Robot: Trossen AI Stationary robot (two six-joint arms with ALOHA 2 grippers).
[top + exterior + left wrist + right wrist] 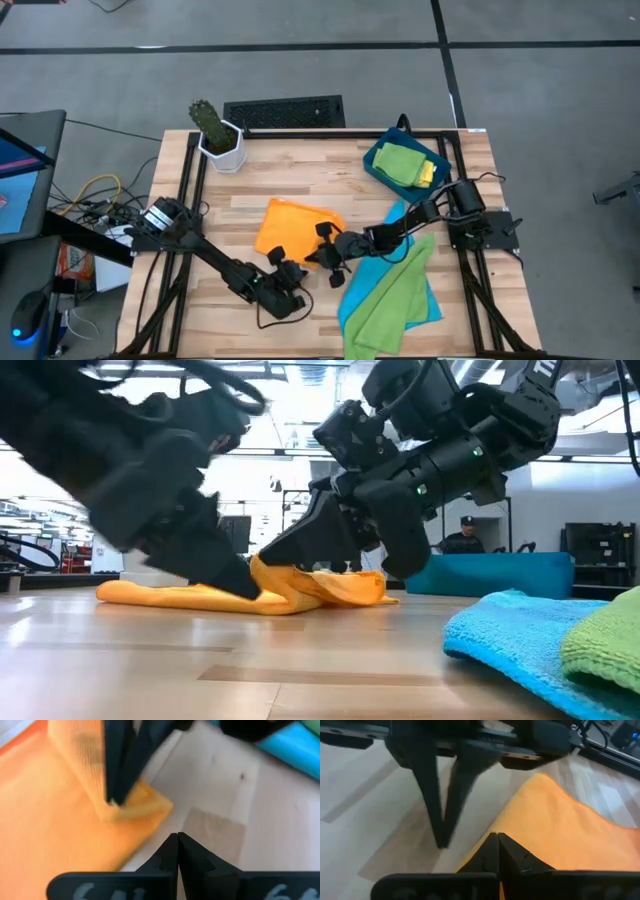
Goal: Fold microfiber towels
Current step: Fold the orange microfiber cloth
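From my remote station, left to right across the wooden table (pixel 300 185): a potted cactus (pixel 215 132) stands at the far left corner, clear of the work. My left gripper (pixel 285 291) sits low near the front edge of the orange towel (pixel 290 228), fingers pressed together on nothing; its wrist camera shows bare wood just beyond the tips. My right gripper (pixel 328 250) is pinched tight on the orange towel's near corner, which rises into a fold at the fingertips. Beyond it, the bright blue towel (pixel 372 282) lies spread with a lime green towel (pixel 395 295) draped across it and hanging toward the front edge. At far right, the dark-blue tray (pixel 380 162) holds a folded green towel (pixel 401 163) over a yellow one (pixel 427 173).

The risks, as I judge them: the two grippers are close together, so a careless sweep could knock them into each other. The pinch holds only a thin bit of cloth, so carrying it across may leave a crooked fold. With nothing pinning the orange towel, it could drag whole instead of folding.
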